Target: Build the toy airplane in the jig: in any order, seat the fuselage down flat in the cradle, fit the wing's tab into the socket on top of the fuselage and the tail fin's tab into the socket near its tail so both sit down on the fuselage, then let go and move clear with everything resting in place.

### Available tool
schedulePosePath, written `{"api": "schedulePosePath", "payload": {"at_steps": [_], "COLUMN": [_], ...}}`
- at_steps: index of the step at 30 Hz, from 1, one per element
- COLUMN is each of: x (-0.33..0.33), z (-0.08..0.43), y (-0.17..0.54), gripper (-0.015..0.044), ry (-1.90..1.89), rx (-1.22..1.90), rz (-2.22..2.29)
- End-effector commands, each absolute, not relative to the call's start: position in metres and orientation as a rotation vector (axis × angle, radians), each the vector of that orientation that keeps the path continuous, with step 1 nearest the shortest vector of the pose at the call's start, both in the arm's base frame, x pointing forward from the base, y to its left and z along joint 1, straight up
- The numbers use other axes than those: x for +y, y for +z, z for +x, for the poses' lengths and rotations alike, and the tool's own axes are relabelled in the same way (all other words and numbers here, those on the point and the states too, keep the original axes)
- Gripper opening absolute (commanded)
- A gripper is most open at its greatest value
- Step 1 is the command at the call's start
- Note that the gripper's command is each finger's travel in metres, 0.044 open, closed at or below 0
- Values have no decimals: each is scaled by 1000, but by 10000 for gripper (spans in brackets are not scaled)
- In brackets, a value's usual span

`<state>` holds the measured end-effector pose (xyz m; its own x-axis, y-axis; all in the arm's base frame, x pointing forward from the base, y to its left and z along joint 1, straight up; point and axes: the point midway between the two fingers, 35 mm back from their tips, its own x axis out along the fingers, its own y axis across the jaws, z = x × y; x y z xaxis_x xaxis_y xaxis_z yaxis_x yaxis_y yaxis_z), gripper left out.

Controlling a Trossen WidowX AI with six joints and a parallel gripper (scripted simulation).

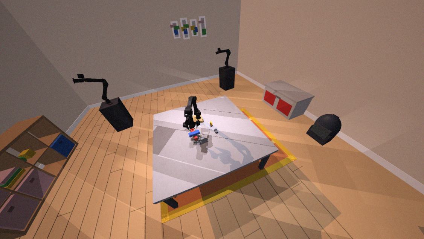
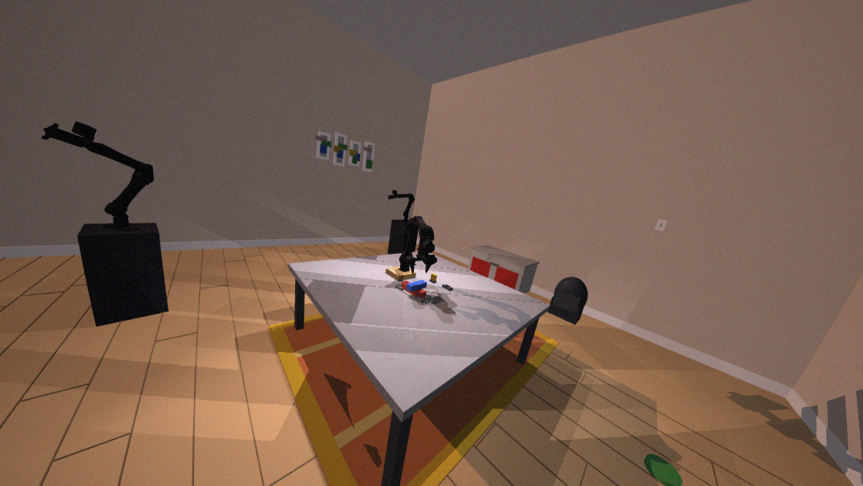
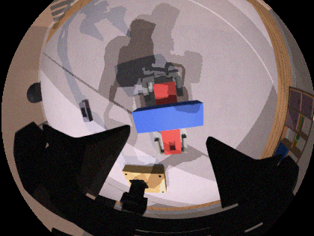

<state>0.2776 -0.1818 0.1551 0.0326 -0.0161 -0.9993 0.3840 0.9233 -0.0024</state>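
Note:
The red fuselage (image 1: 195, 138) (image 2: 421, 292) (image 3: 171, 138) lies in the grey cradle (image 3: 149, 93); whether it is fully down is too small to tell. The blue wing (image 1: 194, 133) (image 2: 416, 285) (image 3: 168, 117) lies crosswise on top of it, looking roughly level; its tab and socket are hidden. The fuselage's tail socket shows as a dark, empty hole in the wrist view. The yellow tail fin (image 1: 211, 123) (image 2: 433, 277) stands apart on the table and is not visible in the wrist view. My gripper (image 1: 191, 126) (image 2: 420, 270) (image 3: 169, 132) is open and empty above the wing, clear of it.
A small dark grey piece (image 1: 215, 130) (image 2: 447, 287) (image 3: 87, 110) lies on the table near the fin. The arm's base stands on a tan block (image 1: 199, 119) (image 2: 398, 274) (image 3: 149, 179) behind the cradle. Two other arms on black pedestals stand off the table.

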Motion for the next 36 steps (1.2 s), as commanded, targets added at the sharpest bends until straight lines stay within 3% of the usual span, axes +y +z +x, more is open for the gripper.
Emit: {"api": "schedulePosePath", "payload": {"at_steps": [1,10,19,28,36], "x": [-182,-179,-46,68,91], "z": [277,278,285,233,211], "y": [155,155,157,151,147], "gripper": [440,440,440,440,440], "ry": [-97,-97,-87,-79,-77], "rx": [1541,1541,1541,1546,1548], "rz": [73,74,83,92,93]}}
